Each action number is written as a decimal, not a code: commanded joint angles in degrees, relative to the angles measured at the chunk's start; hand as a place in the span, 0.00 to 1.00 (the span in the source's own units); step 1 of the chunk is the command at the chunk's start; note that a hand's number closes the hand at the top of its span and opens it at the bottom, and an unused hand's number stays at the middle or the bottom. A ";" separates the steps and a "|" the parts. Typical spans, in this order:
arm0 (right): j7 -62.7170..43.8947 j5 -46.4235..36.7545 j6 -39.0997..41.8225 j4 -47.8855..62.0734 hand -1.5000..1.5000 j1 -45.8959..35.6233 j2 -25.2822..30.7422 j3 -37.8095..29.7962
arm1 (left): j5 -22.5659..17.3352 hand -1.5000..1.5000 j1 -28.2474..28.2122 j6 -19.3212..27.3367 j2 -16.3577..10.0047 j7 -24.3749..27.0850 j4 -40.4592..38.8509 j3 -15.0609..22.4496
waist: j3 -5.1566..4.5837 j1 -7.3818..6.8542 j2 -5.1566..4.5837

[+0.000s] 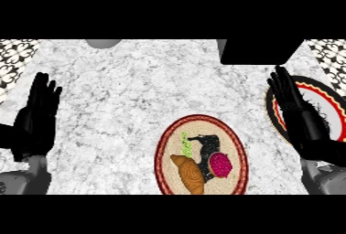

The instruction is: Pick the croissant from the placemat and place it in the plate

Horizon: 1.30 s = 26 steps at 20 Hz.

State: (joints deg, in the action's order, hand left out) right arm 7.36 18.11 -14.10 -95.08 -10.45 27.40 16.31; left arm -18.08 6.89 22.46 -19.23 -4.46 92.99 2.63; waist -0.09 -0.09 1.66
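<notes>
Croissant (189, 176): brown, ridged crescent, lying on the placemat (226, 137), well below and left of the right fingertips. Placemat: oval, woven tan, dark red rim; it also bears a knobbly magenta lump (220, 164) and a green sprig (184, 144). Plate (328, 108): round, white centre, red-and-black banded rim, partly hidden behind the right fingers. Counter (135, 100): mottled grey-white stone, with patterned tile (15, 57) just above the left fingertips. Left hand (37, 119): fingers straight, together, holding nothing. Right hand (301, 116): fingers straight, holding nothing.
</notes>
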 commanded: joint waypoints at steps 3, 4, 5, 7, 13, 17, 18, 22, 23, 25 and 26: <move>-5.52 0.77 12.00 -4.16 1.00 -5.73 -1.20 12.44 | 4.07 0.50 -0.45 -0.51 -1.50 -3.46 -2.33 4.33 | 0.05 -1.65 -2.07; -4.69 1.19 15.41 -4.20 1.00 -5.67 -2.60 16.37 | 4.57 0.50 -1.60 -2.03 -1.94 -3.36 -3.22 5.78 | 0.07 -2.64 -2.39; -6.60 1.84 19.16 -5.60 1.00 -6.22 -2.78 20.62 | 4.95 0.50 -2.44 -3.33 -2.68 -4.83 -3.45 7.44 | 0.03 -3.78 -2.45; -1.29 -17.12 17.30 -7.31 1.00 -16.24 10.86 15.73 | 4.66 0.50 -3.81 -3.45 -1.93 -5.33 -5.08 8.13 | -1.84 -2.98 1.40; 10.35 -27.59 6.98 2.09 1.00 -5.07 -0.96 26.64 | 8.21 0.50 -4.81 -1.59 0.47 -6.71 -6.79 12.28 | 0.27 -0.72 -2.15; 19.58 -9.39 19.74 7.42 0.00 -2.94 -3.76 24.22 | 7.03 0.50 -1.82 -3.80 -0.40 -7.52 -9.69 11.11 | 0.32 -1.12 -2.94; 24.24 -12.95 20.59 11.89 0.00 -2.95 -4.29 26.40 | 8.13 0.50 -4.19 -2.93 0.08 -4.79 -9.79 11.21 | 0.25 -1.55 -2.48; 26.15 -26.39 23.52 13.45 0.00 -8.04 1.98 30.77 | 8.71 0.50 -1.79 -2.40 0.21 -7.75 -9.14 10.77 | 0.12 -0.40 -1.76; 23.06 -29.88 21.44 12.21 0.00 -10.25 1.62 31.28 | 8.43 0.50 -3.63 -2.63 1.67 -5.18 -10.63 11.24 | 0.06 -0.39 -1.69; 21.41 -34.12 20.46 12.06 0.00 -12.94 4.10 30.74 | 8.36 0.50 -5.14 -3.70 0.80 -5.60 -9.92 11.66 | 0.05 -0.38 -1.52; 18.87 -35.78 19.65 12.55 0.00 -16.66 2.65 29.61 | 9.09 0.50 -2.48 -2.47 1.58 -6.64 -10.94 11.46 | 0.04 -0.29 -1.60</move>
State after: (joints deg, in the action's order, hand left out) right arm 28.55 -10.21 6.65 -83.11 -21.61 28.87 45.54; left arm -9.47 3.25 19.68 -18.32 -10.56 83.20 14.15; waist 0.01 -0.74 -0.13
